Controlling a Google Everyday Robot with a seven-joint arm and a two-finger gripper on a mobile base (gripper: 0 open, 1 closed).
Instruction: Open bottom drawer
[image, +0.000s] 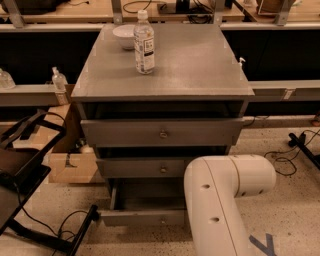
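The grey cabinet (165, 70) has three drawers. The bottom drawer (142, 218) stands pulled out toward me, its flat grey front low near the floor and its dark inside showing behind it. Its small knob (162, 220) shows just left of my arm. The middle drawer (145, 168) and top drawer (160, 132) stick out a little. My white arm (220, 200) fills the lower right and covers the bottom drawer's right end. My gripper is hidden behind the arm.
A water bottle (144, 42) and a white bowl (124, 36) stand on the cabinet top. A cardboard box (70, 167) sits on the floor left of the cabinet. A black frame with cables (30, 200) lies at lower left. Cables (295, 147) lie at right.
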